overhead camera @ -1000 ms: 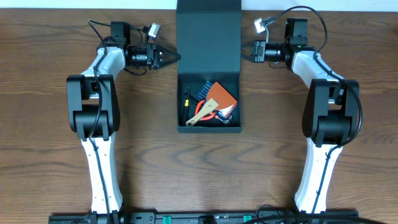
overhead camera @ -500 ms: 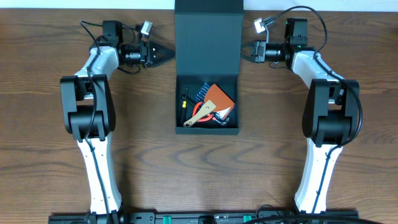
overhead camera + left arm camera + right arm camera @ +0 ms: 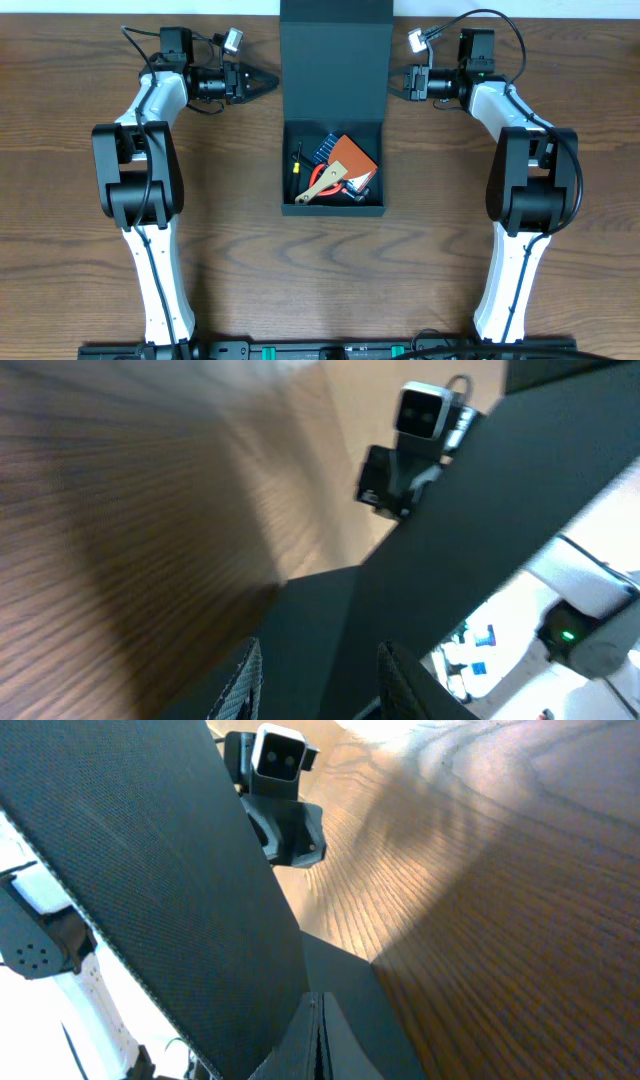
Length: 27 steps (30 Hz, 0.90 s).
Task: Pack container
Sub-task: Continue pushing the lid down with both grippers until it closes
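Observation:
The dark container (image 3: 335, 208) sits at the table's middle, its flap lid (image 3: 335, 60) swung open towards the back. Inside lie an orange scraper (image 3: 352, 155) with a wooden handle, a small blue case (image 3: 326, 148) and other hand tools. My left gripper (image 3: 272, 80) is open and empty, just off the lid's left edge. In the left wrist view (image 3: 322, 685) the lid (image 3: 480, 540) fills the space ahead. My right gripper (image 3: 392, 83) is shut, its tip at the lid's right edge. In the right wrist view (image 3: 318, 1050) it lies alongside the lid (image 3: 150, 870).
Bare wooden table (image 3: 230, 250) lies on both sides of the container and in front of it. The table's back edge is close behind the lid. The opposite arm's wrist camera shows beyond the lid in the left wrist view (image 3: 418, 412) and the right wrist view (image 3: 275, 755).
My left gripper has moved back and a little left, away from the lid's left edge. The right arm has held still. The lid looks slightly larger.

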Each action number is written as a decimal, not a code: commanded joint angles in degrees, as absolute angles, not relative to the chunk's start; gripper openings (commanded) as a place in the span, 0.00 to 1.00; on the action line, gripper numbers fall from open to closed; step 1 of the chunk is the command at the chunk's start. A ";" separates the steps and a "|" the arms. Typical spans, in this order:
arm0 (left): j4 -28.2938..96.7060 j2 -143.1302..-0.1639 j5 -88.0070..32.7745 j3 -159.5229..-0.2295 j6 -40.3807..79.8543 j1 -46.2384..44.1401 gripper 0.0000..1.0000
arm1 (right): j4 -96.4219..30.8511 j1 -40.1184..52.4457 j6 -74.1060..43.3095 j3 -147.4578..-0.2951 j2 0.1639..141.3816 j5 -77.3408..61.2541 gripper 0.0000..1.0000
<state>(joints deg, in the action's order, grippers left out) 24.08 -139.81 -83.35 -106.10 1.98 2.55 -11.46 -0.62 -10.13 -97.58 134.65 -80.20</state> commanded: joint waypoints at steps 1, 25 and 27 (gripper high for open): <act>24.08 -138.15 -78.78 -105.78 3.36 2.83 0.37 | -11.35 -0.01 -10.66 -99.24 135.13 -84.14 0.01; 20.64 -138.12 -86.89 -105.78 5.32 -0.84 0.36 | -11.40 1.21 -10.68 -99.24 135.11 -86.00 0.01; 20.62 -138.10 -88.01 -105.78 5.89 -0.84 0.36 | -11.40 1.19 -10.68 -99.24 135.11 -86.00 0.01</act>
